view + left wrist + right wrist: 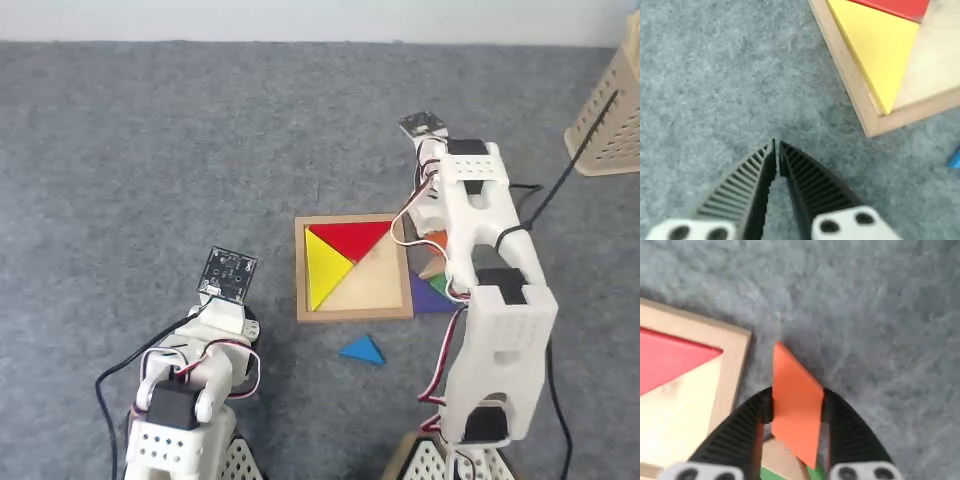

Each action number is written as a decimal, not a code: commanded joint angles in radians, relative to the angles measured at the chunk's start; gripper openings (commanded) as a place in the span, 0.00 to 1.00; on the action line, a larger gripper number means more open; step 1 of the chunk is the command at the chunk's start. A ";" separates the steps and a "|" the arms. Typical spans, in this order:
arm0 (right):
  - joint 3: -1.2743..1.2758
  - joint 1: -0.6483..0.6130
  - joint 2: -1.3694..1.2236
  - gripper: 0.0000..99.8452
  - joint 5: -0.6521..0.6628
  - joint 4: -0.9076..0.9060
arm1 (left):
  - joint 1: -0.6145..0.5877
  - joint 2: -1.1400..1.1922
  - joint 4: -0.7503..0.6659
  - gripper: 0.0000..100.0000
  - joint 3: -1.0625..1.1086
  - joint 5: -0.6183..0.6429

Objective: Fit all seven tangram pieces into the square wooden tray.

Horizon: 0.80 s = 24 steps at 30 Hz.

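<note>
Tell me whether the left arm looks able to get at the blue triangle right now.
Probably yes: the left claw is shut and empty, and the blue triangle lies loose on open carpet beside the tray, nothing between them.

Robotics test bench, lab or hobby room; which of the two cannot be told. A grey felt-like covering lies over the whole tabletop (150, 150). Two white printed-plastic arms stand on it: the left arm (190, 400) below and left of the wooden tray (352, 316), the right arm (490, 300) just right of the tray. Both carry exposed wiring (446, 348). A plain pale wall (300, 18) runs beyond the tray, and a slotted pale box (610, 110) stands well to its right.
</note>
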State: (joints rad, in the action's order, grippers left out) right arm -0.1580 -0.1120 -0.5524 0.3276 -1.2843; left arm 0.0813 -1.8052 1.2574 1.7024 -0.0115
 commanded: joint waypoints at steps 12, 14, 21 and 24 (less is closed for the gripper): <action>0.160 0.002 0.209 0.17 -0.017 0.159 | -0.003 -0.020 0.006 0.01 -0.018 0.006; 0.226 0.004 0.272 0.17 -0.017 0.202 | -0.003 -0.020 0.006 0.01 -0.018 0.006; 0.341 -0.035 0.346 0.17 0.032 0.232 | -0.003 -0.020 0.006 0.01 -0.018 0.006; 0.345 -0.070 0.328 0.17 0.040 0.232 | -0.003 -0.020 0.006 0.01 -0.018 0.006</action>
State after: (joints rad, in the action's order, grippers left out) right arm 0.1964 -0.1488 -0.2823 0.3399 -1.0694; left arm 0.0813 -1.8052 1.2574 1.7024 -0.0115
